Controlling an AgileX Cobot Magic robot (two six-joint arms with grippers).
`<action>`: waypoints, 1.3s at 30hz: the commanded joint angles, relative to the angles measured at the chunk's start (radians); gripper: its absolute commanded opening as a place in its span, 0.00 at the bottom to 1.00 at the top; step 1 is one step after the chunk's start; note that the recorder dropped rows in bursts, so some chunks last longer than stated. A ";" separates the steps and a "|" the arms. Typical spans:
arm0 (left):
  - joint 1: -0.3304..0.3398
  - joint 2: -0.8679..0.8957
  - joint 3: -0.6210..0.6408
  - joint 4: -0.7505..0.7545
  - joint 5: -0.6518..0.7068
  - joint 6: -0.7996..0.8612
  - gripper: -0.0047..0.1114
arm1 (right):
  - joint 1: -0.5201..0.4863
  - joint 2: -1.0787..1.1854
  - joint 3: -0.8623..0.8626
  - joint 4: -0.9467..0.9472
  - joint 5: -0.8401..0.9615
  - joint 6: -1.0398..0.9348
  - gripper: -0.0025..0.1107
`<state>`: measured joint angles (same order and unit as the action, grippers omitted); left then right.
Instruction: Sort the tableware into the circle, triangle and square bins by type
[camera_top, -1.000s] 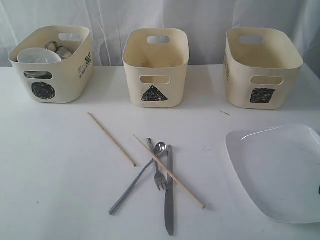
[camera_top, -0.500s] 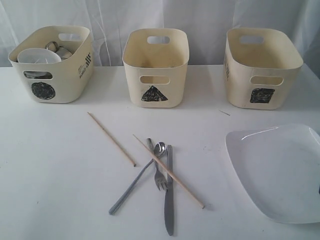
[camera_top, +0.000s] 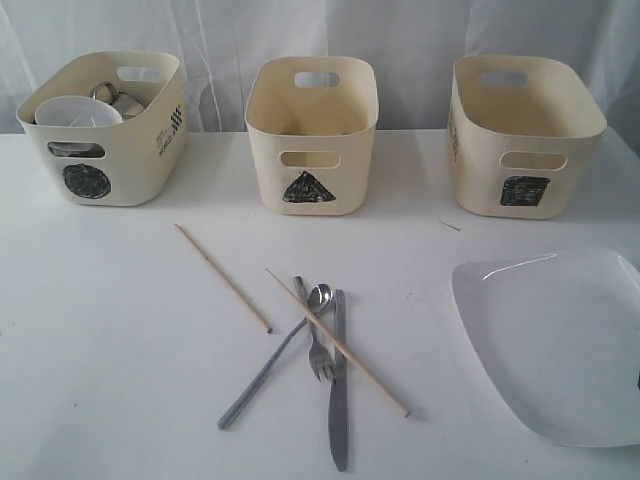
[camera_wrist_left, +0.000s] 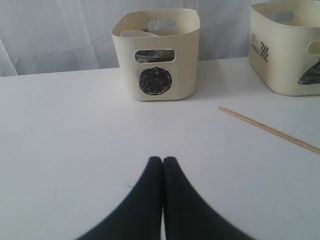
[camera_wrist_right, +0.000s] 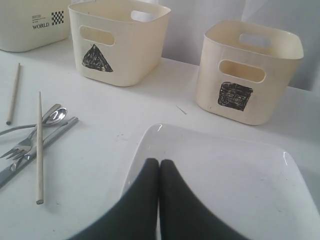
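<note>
At the table's middle the spoon (camera_top: 320, 295), fork (camera_top: 318, 352) and knife (camera_top: 339, 400) lie crossed under one chopstick (camera_top: 337, 341). The other chopstick (camera_top: 223, 277) lies apart to the left. A large white plate (camera_top: 560, 340) rests at the right. The small white bowl (camera_top: 78, 110) and a steel mug (camera_top: 120, 98) sit in the circle bin (camera_top: 100, 185); the other mug and the steel bowl are hidden. My left gripper (camera_wrist_left: 162, 160) is shut and empty over bare table. My right gripper (camera_wrist_right: 159, 162) is shut and empty over the plate's (camera_wrist_right: 225, 185) near edge.
The triangle bin (camera_top: 312, 190) at the back middle and the square bin (camera_top: 525, 190) at the back right look empty. A white curtain hangs behind the bins. Neither arm shows in the exterior view.
</note>
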<state>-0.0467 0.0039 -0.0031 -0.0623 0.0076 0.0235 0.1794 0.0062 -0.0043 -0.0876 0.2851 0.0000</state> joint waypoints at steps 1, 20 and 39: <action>-0.006 -0.004 0.003 -0.012 0.009 0.010 0.04 | -0.001 -0.006 0.004 0.002 -0.002 0.000 0.02; -0.006 -0.004 0.003 -0.012 0.009 0.010 0.04 | -0.001 -0.006 -0.117 0.202 -0.344 0.237 0.02; -0.006 -0.004 0.003 -0.012 0.009 0.010 0.04 | -0.001 0.186 -0.409 0.389 0.254 -0.031 0.04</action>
<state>-0.0467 0.0042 -0.0031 -0.0623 0.0131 0.0316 0.1794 0.0739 -0.3408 0.1868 0.3576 0.2170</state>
